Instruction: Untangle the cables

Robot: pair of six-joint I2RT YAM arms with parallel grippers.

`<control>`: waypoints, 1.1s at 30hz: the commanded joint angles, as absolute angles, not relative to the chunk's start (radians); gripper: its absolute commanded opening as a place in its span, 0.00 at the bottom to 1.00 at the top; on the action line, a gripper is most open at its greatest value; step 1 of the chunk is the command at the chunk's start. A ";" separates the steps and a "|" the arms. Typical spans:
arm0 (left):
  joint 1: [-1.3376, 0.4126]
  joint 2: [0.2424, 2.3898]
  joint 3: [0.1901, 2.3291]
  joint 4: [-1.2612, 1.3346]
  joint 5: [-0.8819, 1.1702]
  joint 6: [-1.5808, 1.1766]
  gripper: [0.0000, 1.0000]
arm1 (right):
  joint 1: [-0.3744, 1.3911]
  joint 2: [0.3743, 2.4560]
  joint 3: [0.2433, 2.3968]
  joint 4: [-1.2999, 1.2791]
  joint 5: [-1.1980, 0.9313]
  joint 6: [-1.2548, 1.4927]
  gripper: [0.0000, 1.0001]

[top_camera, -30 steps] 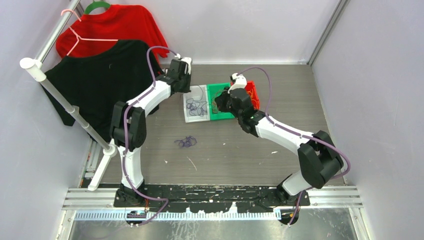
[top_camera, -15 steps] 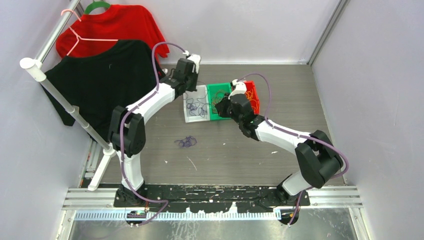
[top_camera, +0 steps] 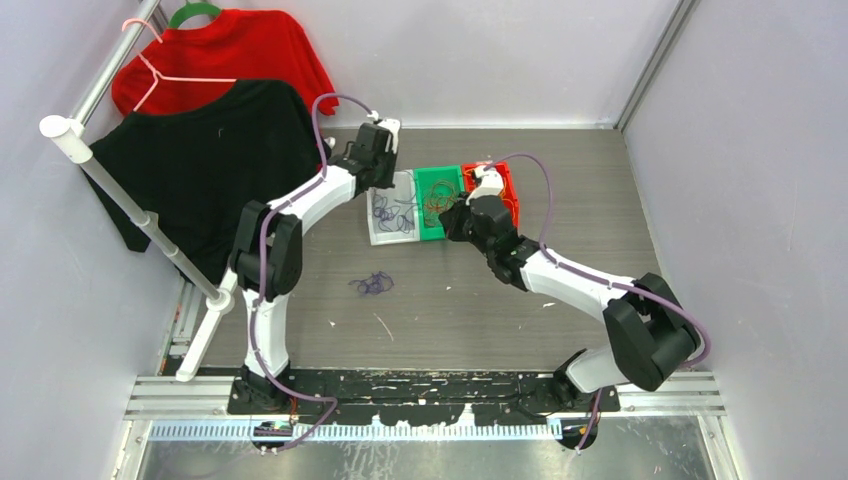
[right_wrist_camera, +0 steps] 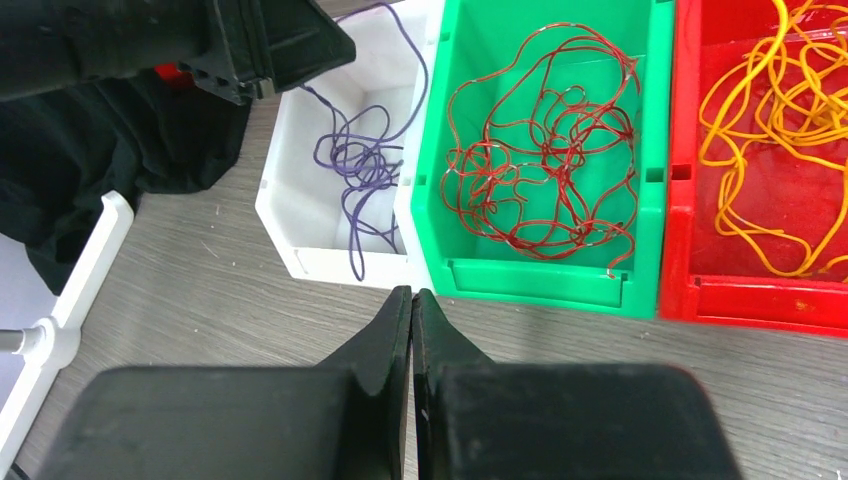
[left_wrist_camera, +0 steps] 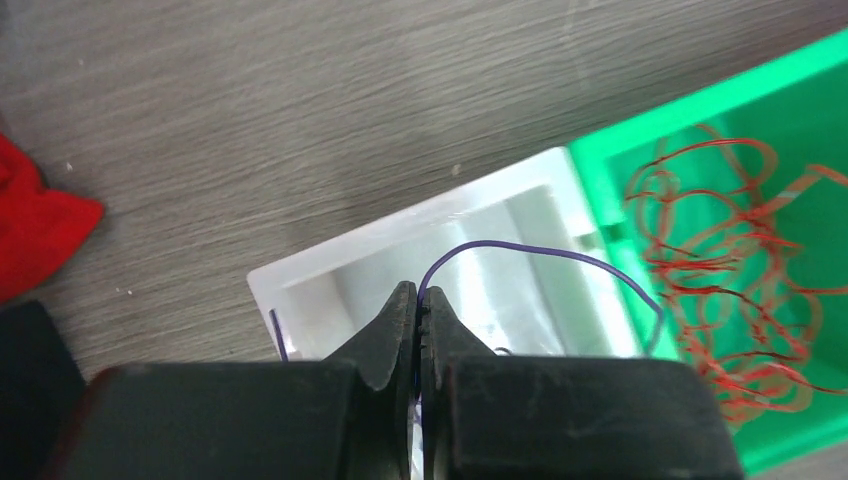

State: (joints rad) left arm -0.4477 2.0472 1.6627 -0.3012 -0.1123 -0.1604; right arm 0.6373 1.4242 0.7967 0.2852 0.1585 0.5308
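Observation:
My left gripper (left_wrist_camera: pixel 420 295) is shut on a thin purple cable (left_wrist_camera: pixel 540 250) that arcs over the white bin (left_wrist_camera: pixel 330 270). From above, it hangs over that bin's far edge (top_camera: pixel 378 180). More purple cables (right_wrist_camera: pixel 360 170) lie in the white bin (right_wrist_camera: pixel 300 215), dark red ones (right_wrist_camera: pixel 540 150) in the green bin (right_wrist_camera: pixel 540 280), and orange ones (right_wrist_camera: pixel 790 130) in the red bin (right_wrist_camera: pixel 760 300). A small purple tangle (top_camera: pixel 372 285) lies loose on the table. My right gripper (right_wrist_camera: pixel 412 295) is shut and empty, over the front part of the green bin.
A clothes rack with a white pole (top_camera: pixel 140 210) stands at the left, holding a black shirt (top_camera: pixel 190 160) and a red shirt (top_camera: pixel 240 50). Grey walls close in the table at the back and right. The three bins stand side by side at the table's far middle.
My left gripper has moved slightly right, still over the white bin's far edge. My right gripper has drawn back a little toward the green bin's front edge, still over the bin.

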 commanded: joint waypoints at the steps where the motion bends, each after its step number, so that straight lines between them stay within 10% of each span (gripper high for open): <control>1: -0.419 2.087 1.666 -0.251 -0.090 -0.181 0.00 | 0.631 1.372 0.788 0.334 0.190 0.539 0.07; 5: -0.418 2.086 1.669 -0.288 -0.032 -0.171 0.06 | 0.628 1.371 0.798 0.322 0.192 0.534 0.06; 9: -0.407 2.028 1.668 -0.331 0.029 -0.112 0.53 | 0.627 1.371 0.813 0.310 0.187 0.526 0.06; 15: -0.382 1.910 1.634 -0.355 0.065 -0.023 0.75 | 0.625 1.376 0.834 0.299 0.176 0.519 0.06; 20: -0.381 1.846 1.604 -0.367 0.154 0.050 0.72 | 0.625 1.376 0.843 0.291 0.173 0.519 0.06; 27: -0.415 1.882 1.597 -0.455 0.404 0.140 0.36 | 0.625 1.359 0.824 0.286 0.180 0.526 0.06; 33: -0.433 1.970 1.636 -0.485 0.354 0.253 0.33 | 0.624 1.345 0.806 0.281 0.188 0.519 0.06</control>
